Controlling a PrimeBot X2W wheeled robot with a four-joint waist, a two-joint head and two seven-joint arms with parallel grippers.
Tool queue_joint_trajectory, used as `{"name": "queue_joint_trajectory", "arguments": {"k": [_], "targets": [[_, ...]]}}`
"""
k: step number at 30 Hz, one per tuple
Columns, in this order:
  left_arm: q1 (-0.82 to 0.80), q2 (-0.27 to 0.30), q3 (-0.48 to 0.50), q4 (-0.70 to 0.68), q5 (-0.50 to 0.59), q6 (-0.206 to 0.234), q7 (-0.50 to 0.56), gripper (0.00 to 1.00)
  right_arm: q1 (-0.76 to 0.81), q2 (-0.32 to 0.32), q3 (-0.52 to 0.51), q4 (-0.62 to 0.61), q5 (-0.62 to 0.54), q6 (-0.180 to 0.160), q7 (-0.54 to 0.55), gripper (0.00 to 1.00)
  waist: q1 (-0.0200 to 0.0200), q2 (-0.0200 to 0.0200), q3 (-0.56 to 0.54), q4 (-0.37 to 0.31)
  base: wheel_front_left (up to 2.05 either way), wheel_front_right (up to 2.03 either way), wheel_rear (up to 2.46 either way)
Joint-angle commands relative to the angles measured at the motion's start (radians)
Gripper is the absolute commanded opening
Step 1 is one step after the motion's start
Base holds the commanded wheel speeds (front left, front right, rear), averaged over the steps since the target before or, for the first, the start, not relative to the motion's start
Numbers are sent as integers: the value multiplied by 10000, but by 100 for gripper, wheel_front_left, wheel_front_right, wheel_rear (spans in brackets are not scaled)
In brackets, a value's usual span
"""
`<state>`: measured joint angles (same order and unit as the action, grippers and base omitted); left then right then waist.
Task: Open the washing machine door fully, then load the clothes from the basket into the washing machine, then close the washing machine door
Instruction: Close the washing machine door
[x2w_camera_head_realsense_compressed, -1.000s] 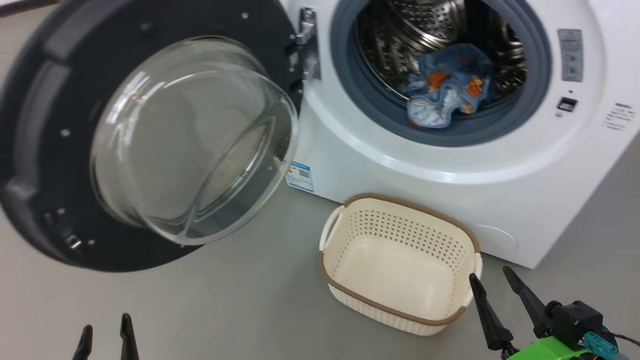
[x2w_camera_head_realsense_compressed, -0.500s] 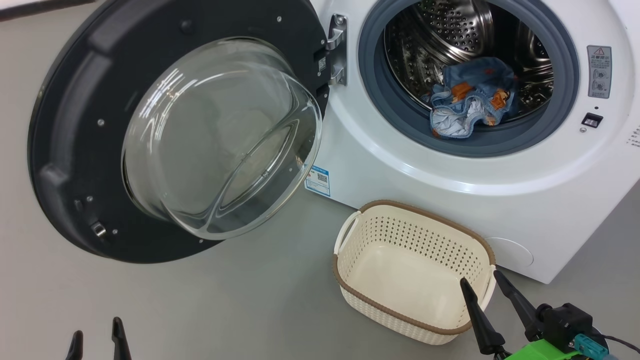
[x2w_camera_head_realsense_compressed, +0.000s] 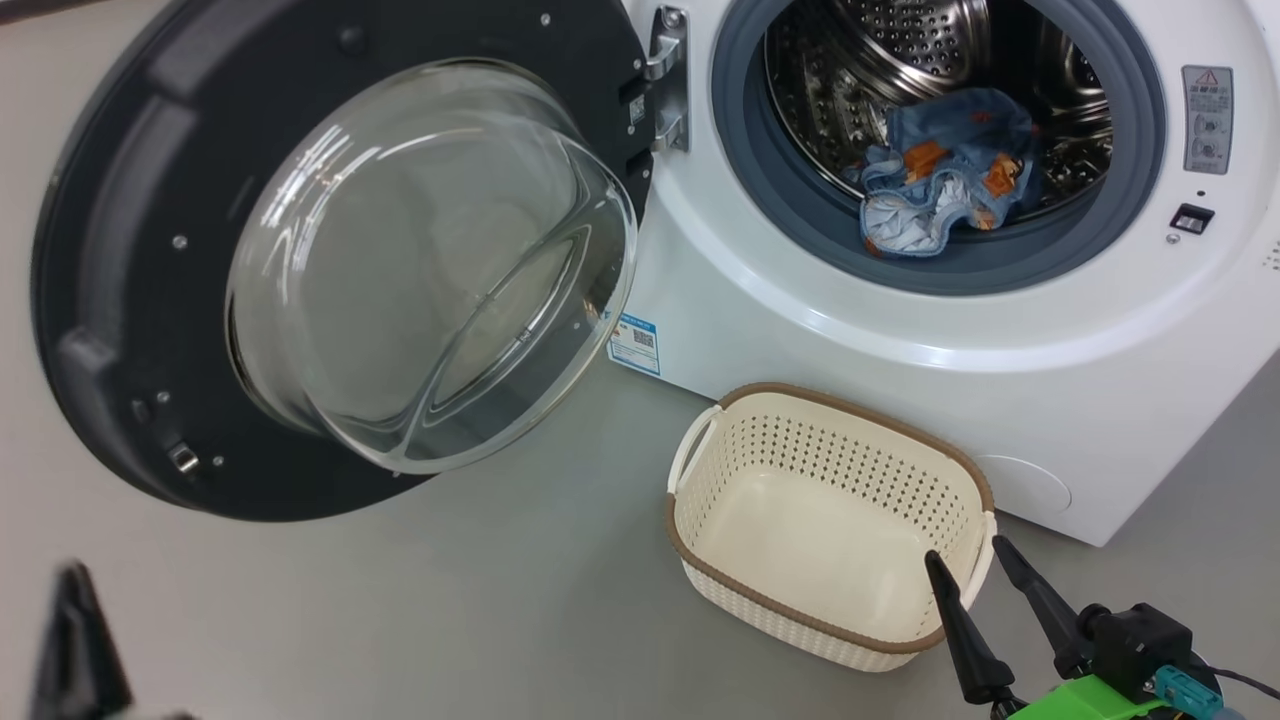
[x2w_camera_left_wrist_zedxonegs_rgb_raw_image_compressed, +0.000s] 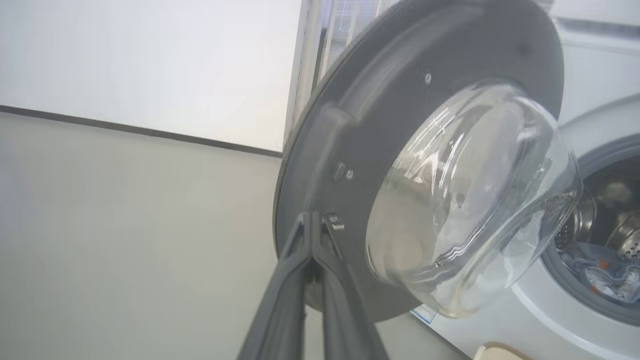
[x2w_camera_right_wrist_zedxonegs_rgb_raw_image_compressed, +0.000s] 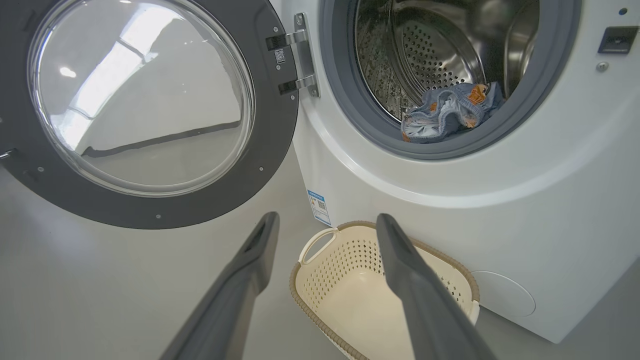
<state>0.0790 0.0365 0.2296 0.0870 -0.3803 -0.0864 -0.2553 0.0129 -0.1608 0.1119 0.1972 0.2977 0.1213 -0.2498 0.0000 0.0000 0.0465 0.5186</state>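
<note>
With the clothes (x2w_camera_head_realsense_compressed: 940, 190) in the washing machine (x2w_camera_head_realsense_compressed: 900, 340) and the basket (x2w_camera_head_realsense_compressed: 790, 450) empty, only the wide-open washing machine door (x2w_camera_head_realsense_compressed: 130, 250) is left to close; left tool (x2w_camera_left_wrist_zedxonegs_rgb_raw_image_compressed: 311, 220) pinched shut on nothing, right tool (x2w_camera_head_realsense_compressed: 965, 548) spread and empty.

You are in a bare laundry corner: the white washing machine (x2w_camera_head_realsense_compressed: 800, 330) stands on a plain grey floor (x2w_camera_head_realsense_compressed: 500, 600), the basket (x2w_camera_head_realsense_compressed: 820, 450) before it, near a blank white wall (x2w_camera_left_wrist_zedxonegs_rgb_raw_image_compressed: 150, 60) with dark skirting (x2w_camera_left_wrist_zedxonegs_rgb_raw_image_compressed: 140, 130).

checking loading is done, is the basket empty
Empty: the basket shows a bare cream bottom, and the clothes lie in the drum.
</note>
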Motion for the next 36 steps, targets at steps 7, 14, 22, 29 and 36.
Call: {"name": "queue_joint_trajectory", "arguments": {"k": [7, 14, 22, 29, 36], "targets": [[-2172, 1328, 1390, -842, -790, -386, -65, 0, -376, -91, 177, -243, -76, 94, -120, 100, 0, 0, 171, -185, 0, 0, 0], [-4867, 3776, 1320, 764, -3321, -439, 213, 0, -491, -68, 157, -244, -99, 94, -120, 100, 0, 0, 360, -447, 0, 0, 0], [-7146, 5782, 392, 3690, -6873, -441, 2742, 0, -655, -40, 267, -239, -129, 94, -120, 100, 0, 0, 605, -727, 0, 0, 0], [-8164, 6654, -84, 5722, -9163, -442, 5979, 0, -764, -81, 322, -259, -162, 94, -120, 100, 0, 0, 899, -861, 0, 0, 0], [-8376, 6862, -397, 6742, -10275, -442, 8264, 0, -822, -177, 314, -283, -175, 94, -120, 100, 0, 0, 1076, -924, 0, 0, 0]]}}
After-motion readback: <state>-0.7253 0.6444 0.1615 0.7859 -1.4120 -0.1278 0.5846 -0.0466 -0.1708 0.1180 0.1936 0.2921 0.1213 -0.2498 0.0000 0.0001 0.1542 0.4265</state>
